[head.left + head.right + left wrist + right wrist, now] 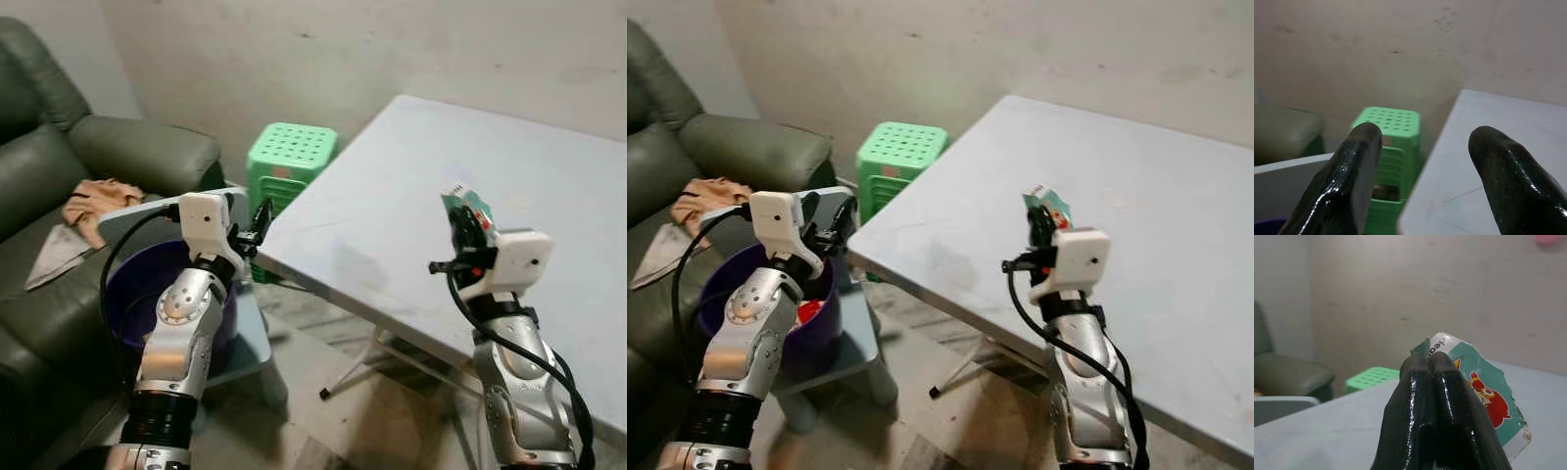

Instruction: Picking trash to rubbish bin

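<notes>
My right gripper [462, 223] is shut on a teal snack wrapper [468, 204] with a red cartoon figure [1488, 399] and holds it up over the grey table [392, 215]. The fingers [1415, 401] are pressed together, and the wrapper sticks out past them. A purple rubbish bin [125, 286] stands on a low stand to the left of the table, with something red inside it [808, 311]. My left gripper [260, 221] is open and empty. It hovers above the bin, just off the table's left corner.
A green plastic stool [291, 157] stands against the wall behind the table's corner. A dark green sofa [39, 176] with an orange cloth [98, 201] fills the left side. A pale board [137, 217] rests behind the bin. Bare floor [343, 411] lies under the table.
</notes>
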### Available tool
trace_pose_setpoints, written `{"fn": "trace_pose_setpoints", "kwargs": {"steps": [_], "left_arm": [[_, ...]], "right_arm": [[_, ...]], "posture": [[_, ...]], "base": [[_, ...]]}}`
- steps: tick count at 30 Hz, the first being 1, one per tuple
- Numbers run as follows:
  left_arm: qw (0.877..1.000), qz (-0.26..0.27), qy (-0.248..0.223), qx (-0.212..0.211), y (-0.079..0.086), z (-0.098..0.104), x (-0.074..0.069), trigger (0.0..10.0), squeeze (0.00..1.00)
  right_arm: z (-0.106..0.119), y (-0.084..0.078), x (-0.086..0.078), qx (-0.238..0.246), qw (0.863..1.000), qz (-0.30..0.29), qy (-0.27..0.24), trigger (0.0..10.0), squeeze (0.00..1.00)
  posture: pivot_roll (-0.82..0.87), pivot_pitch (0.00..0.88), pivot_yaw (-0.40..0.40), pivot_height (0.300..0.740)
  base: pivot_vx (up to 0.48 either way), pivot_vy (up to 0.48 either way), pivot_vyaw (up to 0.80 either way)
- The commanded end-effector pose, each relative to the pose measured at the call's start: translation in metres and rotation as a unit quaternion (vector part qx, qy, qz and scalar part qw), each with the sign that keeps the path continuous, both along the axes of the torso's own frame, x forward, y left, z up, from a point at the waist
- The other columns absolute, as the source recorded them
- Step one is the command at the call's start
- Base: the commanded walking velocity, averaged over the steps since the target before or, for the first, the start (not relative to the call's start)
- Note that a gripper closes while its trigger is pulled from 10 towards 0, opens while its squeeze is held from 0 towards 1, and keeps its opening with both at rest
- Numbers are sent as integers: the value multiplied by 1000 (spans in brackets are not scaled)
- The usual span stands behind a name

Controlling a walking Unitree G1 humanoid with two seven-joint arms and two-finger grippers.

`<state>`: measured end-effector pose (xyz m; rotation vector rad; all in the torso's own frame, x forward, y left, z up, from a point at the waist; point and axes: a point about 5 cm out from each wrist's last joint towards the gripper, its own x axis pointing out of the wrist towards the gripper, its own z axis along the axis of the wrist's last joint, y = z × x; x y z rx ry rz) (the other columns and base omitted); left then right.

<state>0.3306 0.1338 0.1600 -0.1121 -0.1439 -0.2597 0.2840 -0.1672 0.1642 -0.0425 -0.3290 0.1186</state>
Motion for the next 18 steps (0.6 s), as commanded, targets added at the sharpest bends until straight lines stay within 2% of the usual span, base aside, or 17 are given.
{"fn": "trace_pose_setpoints", "kwargs": {"steps": [1, 14, 18], "left_arm": [[1000, 2, -8, 9, -1, 4, 2, 10000, 0], [1000, 22, 5, -4, 3, 1, 5, 10000, 0], [1000, 29, 9, -3, 6, 1, 6, 10000, 0]], "right_arm": [[-2, 1, 1, -5, 1000, 7, 5, 10000, 0], [-7, 2, 3, -5, 1000, 9, 18, 10000, 0], [-8, 1, 3, -7, 1000, 9, 21, 10000, 0]], "posture": [[48, 17, 14, 740], [56, 18, 6, 740], [59, 17, 3, 740]], "base": [[0, 0, 800], [0, 0, 800], [0, 343, 800]]}}
